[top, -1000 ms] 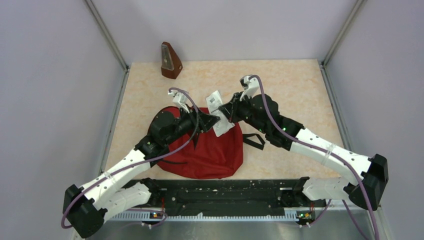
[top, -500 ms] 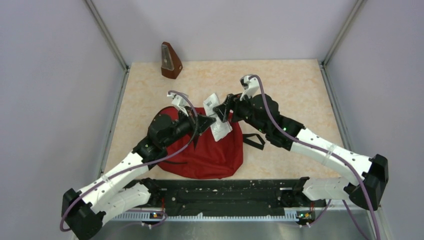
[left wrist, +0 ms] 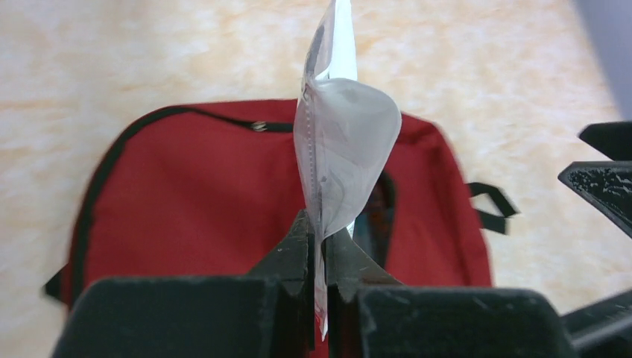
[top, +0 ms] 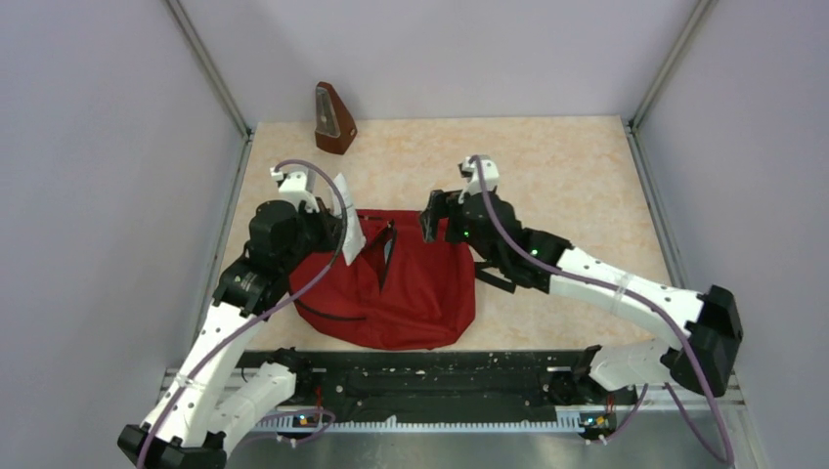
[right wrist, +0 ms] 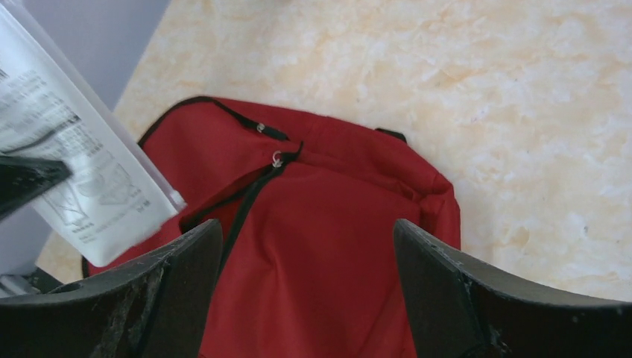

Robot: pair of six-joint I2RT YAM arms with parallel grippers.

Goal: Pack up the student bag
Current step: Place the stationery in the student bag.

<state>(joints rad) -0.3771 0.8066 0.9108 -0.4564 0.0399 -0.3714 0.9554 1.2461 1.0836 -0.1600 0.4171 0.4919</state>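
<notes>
Top external view: the bag (top: pixel 420 298) lies flat on the table (top: pixel 567 166), its zipper parted in a dark slit (top: pixel 386 259). The left gripper (left wrist: pixel 317 235) is clamped on a clear packet (left wrist: pixel 344 138), held upright over the bag's far left corner. The right gripper (top: pixel 431 215) hangs above the bag's far edge, jaws wide apart and empty. The step in hand looks like loading the packet. Next, the right gripper probably has to widen the slit so the packet can slide in edge-first.

White arms (top: pixel 626 293) with black joints (top: pixel 274 230) carry purple cables (top: pixel 311 164).
</notes>
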